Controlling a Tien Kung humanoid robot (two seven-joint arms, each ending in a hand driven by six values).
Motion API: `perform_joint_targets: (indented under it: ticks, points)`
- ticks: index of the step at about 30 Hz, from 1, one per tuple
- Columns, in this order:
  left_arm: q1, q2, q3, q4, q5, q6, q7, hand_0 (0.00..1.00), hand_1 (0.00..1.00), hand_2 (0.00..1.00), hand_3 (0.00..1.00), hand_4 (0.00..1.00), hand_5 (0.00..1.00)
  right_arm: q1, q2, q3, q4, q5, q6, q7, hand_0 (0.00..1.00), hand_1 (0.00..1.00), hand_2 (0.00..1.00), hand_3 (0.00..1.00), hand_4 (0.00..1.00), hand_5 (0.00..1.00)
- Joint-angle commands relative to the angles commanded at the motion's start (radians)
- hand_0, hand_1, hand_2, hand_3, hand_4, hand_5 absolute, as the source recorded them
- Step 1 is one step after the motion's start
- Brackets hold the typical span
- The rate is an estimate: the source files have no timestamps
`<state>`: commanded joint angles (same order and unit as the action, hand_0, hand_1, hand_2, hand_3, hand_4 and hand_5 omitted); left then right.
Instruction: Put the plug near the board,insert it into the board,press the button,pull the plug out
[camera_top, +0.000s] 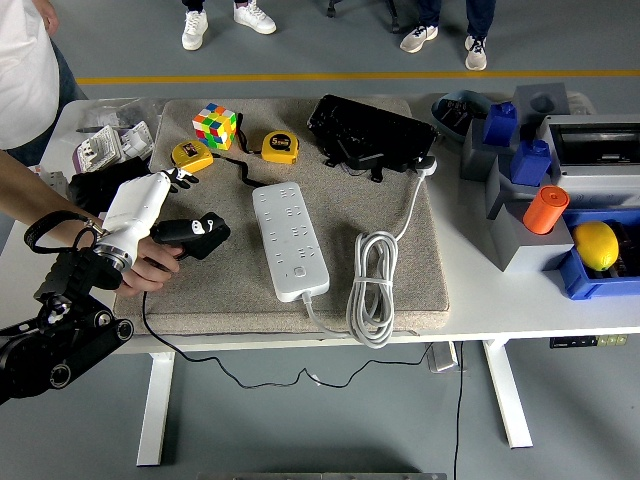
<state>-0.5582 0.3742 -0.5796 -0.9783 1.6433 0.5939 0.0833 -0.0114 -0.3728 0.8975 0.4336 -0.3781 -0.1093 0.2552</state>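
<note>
At left edge of the mat (230, 290), a person's hand (150, 268) sits under the robot's left hand (135, 212), both at the black plug (192, 234). Robot fingers look open, not wrapped on the plug's rear, though the person's hand blocks part of the view. Plug is held over the mat, apart from the white board (290, 240) to its right. 2 yellow tape measures (192, 156) and a cube (214, 125) sit behind. Coiled white cord (372, 285) lies right of the board.
</note>
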Motion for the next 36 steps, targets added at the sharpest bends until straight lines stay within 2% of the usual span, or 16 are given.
perform_joint_targets:
  ticks: [3, 4, 9, 10, 14, 16, 21, 22, 27, 28, 33, 34, 36]
  points:
    - [0.002, 0.002, 0.005, 0.002, -0.018, -0.019, 0.0, 0.644, 0.645, 0.678, 0.702, 0.998, 0.558, 0.0, 0.0, 0.001, 0.0, 0.0, 0.0, 0.0, 0.698, 0.697, 0.671, 0.571, 0.998, 0.526]
    - [0.002, 0.002, 0.006, 0.003, -0.021, -0.03, 0.001, 0.694, 0.697, 0.703, 0.715, 0.998, 0.571, 0.0, 0.0, 0.001, 0.0, 0.001, 0.0, 0.0, 0.698, 0.697, 0.67, 0.571, 0.998, 0.525]
    - [0.004, 0.0, 0.014, 0.007, -0.038, -0.075, -0.013, 0.694, 0.697, 0.703, 0.715, 0.998, 0.571, 0.0, 0.0, 0.002, 0.0, 0.0, 0.002, 0.001, 0.698, 0.697, 0.67, 0.571, 0.998, 0.525]
    - [0.003, -0.001, 0.019, 0.006, -0.043, -0.082, -0.014, 0.724, 0.723, 0.732, 0.73, 0.998, 0.597, 0.0, 0.0, 0.001, 0.0, 0.0, 0.002, 0.001, 0.698, 0.697, 0.67, 0.572, 0.998, 0.525]
    - [-0.002, -0.008, 0.042, 0.023, -0.032, -0.089, -0.01, 0.724, 0.723, 0.732, 0.73, 0.998, 0.597, 0.001, 0.001, 0.0, 0.001, -0.001, 0.002, 0.001, 0.698, 0.697, 0.67, 0.572, 0.998, 0.525]
    - [-0.004, -0.012, 0.05, 0.033, -0.029, -0.087, -0.012, 0.714, 0.723, 0.732, 0.728, 0.998, 0.566, 0.0, 0.001, 0.002, 0.003, -0.003, 0.002, 0.001, 0.698, 0.697, 0.671, 0.572, 0.998, 0.524]
    - [-0.016, -0.022, 0.083, 0.068, -0.028, -0.058, -0.011, 0.714, 0.723, 0.732, 0.728, 0.998, 0.566, 0.002, 0.002, 0.006, 0.007, -0.006, 0.001, 0.001, 0.698, 0.697, 0.671, 0.572, 0.998, 0.524]
    - [-0.018, -0.024, 0.086, 0.075, -0.031, -0.05, -0.016, 0.667, 0.673, 0.678, 0.709, 0.998, 0.432, 0.002, 0.002, 0.007, 0.008, -0.007, 0.001, 0.001, 0.698, 0.697, 0.671, 0.571, 0.998, 0.522]
    - [-0.03, -0.031, 0.108, 0.109, -0.049, -0.021, -0.024, 0.667, 0.673, 0.678, 0.709, 0.998, 0.432, 0.002, 0.001, 0.009, 0.01, -0.009, 0.0, 0.001, 0.698, 0.697, 0.671, 0.571, 0.998, 0.522]
    - [-0.031, -0.033, 0.111, 0.115, -0.058, -0.015, -0.028, 0.619, 0.628, 0.616, 0.668, 0.998, 0.337, 0.002, 0.001, 0.009, 0.01, -0.009, 0.0, 0.001, 0.697, 0.697, 0.669, 0.571, 0.998, 0.522]
    - [-0.037, -0.038, 0.12, 0.133, -0.093, -0.01, -0.033, 0.619, 0.628, 0.616, 0.668, 0.998, 0.337, 0.002, 0.002, 0.011, 0.013, -0.012, 0.0, 0.002, 0.697, 0.697, 0.669, 0.571, 0.998, 0.522]
    - [-0.037, -0.039, 0.121, 0.134, -0.104, -0.009, -0.038, 0.512, 0.572, 0.558, 0.619, 0.998, 0.338, 0.002, 0.002, 0.011, 0.013, -0.012, -0.001, 0.002, 0.697, 0.697, 0.67, 0.572, 0.998, 0.521]
    - [-0.038, -0.04, 0.123, 0.136, -0.116, -0.007, -0.042, 0.512, 0.572, 0.558, 0.619, 0.998, 0.338, 0.002, 0.002, 0.011, 0.014, -0.013, -0.001, 0.002, 0.697, 0.697, 0.67, 0.572, 0.998, 0.521]
